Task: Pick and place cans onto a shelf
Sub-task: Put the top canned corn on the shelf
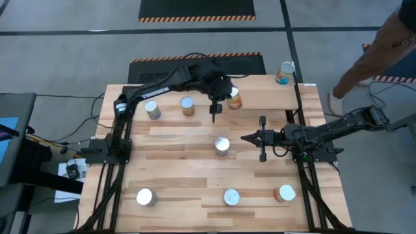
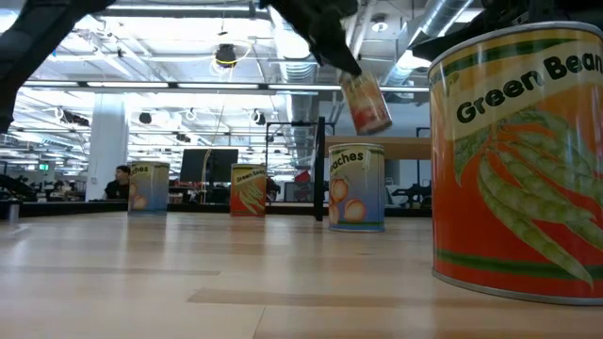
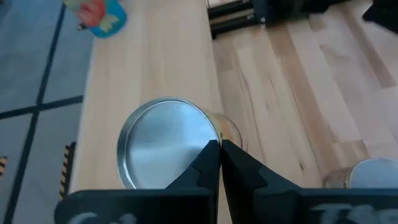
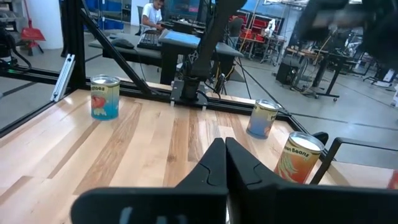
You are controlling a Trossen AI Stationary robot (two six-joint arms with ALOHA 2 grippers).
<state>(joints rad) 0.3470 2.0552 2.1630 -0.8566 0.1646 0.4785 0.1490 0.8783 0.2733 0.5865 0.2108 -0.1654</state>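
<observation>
the table [image 1: 195,175] is made of light wooden planks with visible grain and a soft sheen, while the shelf [image 1: 260,97] is paler, smoother plain wood. the cans [image 1: 222,145] have shiny silver metal lids and glossy printed paper labels. both arms are matt black, and the frame [image 1: 302,130] looks like dark metal.
</observation>
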